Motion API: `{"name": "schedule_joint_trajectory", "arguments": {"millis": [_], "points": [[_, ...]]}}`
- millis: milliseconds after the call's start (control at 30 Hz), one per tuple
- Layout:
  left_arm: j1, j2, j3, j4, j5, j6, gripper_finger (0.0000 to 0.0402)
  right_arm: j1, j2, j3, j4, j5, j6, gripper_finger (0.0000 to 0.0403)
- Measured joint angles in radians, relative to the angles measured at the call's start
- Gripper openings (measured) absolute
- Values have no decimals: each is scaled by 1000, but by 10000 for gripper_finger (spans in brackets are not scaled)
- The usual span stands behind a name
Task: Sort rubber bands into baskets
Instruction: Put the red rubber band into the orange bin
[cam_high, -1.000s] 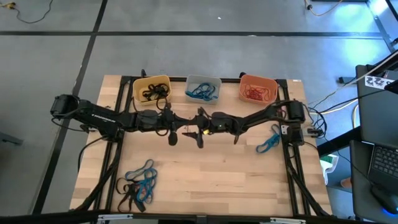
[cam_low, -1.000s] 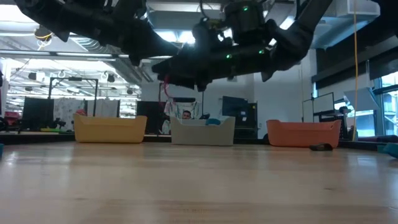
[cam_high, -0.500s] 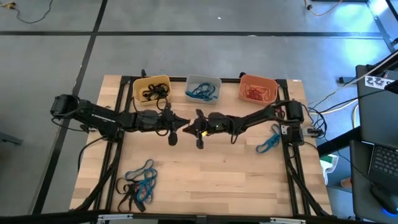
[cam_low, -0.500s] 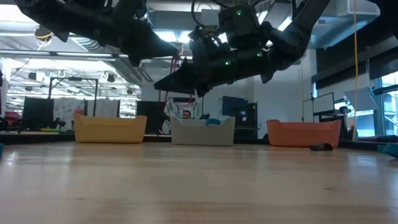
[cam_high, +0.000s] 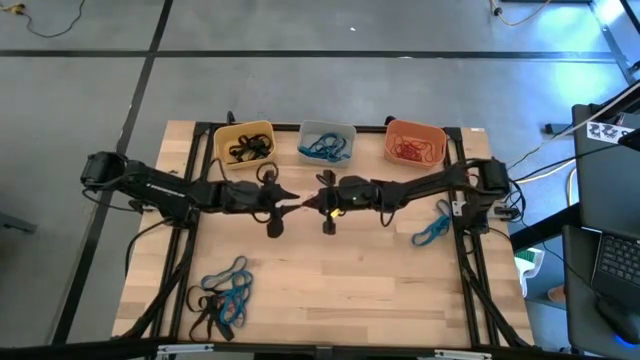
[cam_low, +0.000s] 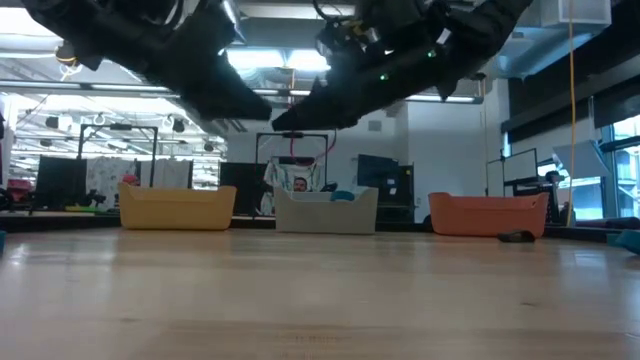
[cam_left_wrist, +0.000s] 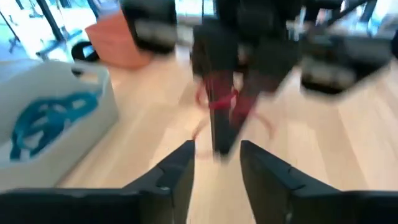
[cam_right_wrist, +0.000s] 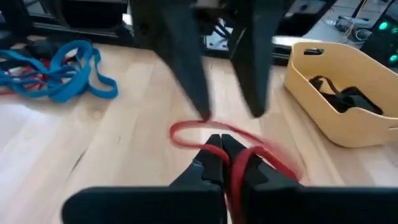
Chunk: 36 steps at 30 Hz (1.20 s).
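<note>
A red rubber band (cam_right_wrist: 186, 132) hangs in the air over the middle of the table. My right gripper (cam_right_wrist: 219, 149), reaching in from the right (cam_high: 313, 203), is shut on it. My left gripper (cam_left_wrist: 215, 163) faces it tip to tip (cam_high: 296, 201) and is open, one finger on either side of the band's free loop. Along the far edge stand three baskets: a yellow one (cam_high: 244, 143) with black bands, a pale grey one (cam_high: 326, 142) with blue bands, and an orange one (cam_high: 415, 143) with red bands. My right gripper pinches a strand of the red band (cam_right_wrist: 235, 160) between its two fingers. The fingers lie about level and point toward the table's left. The rest of the band (cam_left_wrist: 219, 102) loops out past the fingertips, slack and clear of the table.
A heap of blue, black and red bands (cam_high: 225, 295) lies near the table's front left corner. A loose blue band (cam_high: 432, 230) lies by the right edge. Bare wood spreads between them in the middle and toward the near edge.
My right gripper has moved slightly away from the left gripper and shut on the red band. My left gripper, which was shut on the band, has opened and let go. In the low view the left gripper stands lower than before.
</note>
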Motion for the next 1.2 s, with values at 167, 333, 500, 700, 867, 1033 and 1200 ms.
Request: {"name": "schedule_joint_trajectory", "arguments": {"millis": [167,333,500,700,867,1033,1200], "points": [[-12,-3,0,-149,1,-53,151,0,-75,0,-144,44,-15,4],[-14,-3,0,-232,1,-105,155,0,-165,0,-310,121,-22,3],[-15,-3,0,-226,1,-88,155,0,-292,0,-527,264,-36,4],[-16,-3,0,-226,0,-87,155,0,-440,0,-728,415,-36,4],[-16,-3,0,-223,0,-88,155,-3,-534,0,-873,523,-31,4],[-16,-3,0,-218,0,-87,155,-79,-597,0,-993,565,3,4],[-16,-2,0,-218,0,-87,155,-237,-614,0,-1072,535,13,4]]}}
